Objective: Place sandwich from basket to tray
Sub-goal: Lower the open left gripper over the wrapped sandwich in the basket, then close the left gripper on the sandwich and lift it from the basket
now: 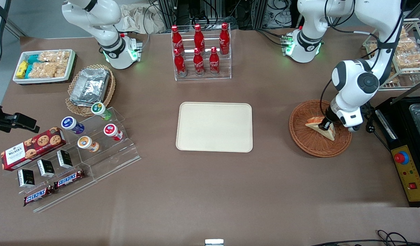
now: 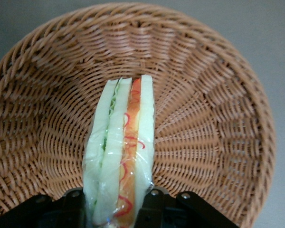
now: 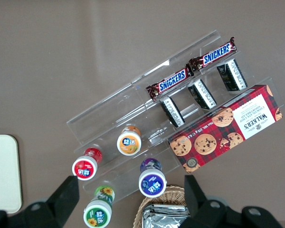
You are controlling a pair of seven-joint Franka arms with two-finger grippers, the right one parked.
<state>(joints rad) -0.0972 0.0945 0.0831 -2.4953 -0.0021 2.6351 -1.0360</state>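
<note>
Tabletop basket (image 1: 311, 143): sandwich (image 2: 121, 156), claw (image 2: 115, 209).

Open brown counter (image 1: 275, 119) lies between the basket (image 1: 300, 136) and the tray (image 1: 214, 126), with nothing standing on that stretch, and the tray's flat surface is bare inside its low rim. The gripper (image 1: 325, 127) sits low inside the basket, its jaws closed on the sandwich (image 1: 320, 127), with the raised wicker rim ringing it on every side. The rack of red bottles (image 1: 200, 51) stands farther from the front camera than the tray, and a black control box (image 1: 409, 171) flanks the basket at the working arm's end.
</note>
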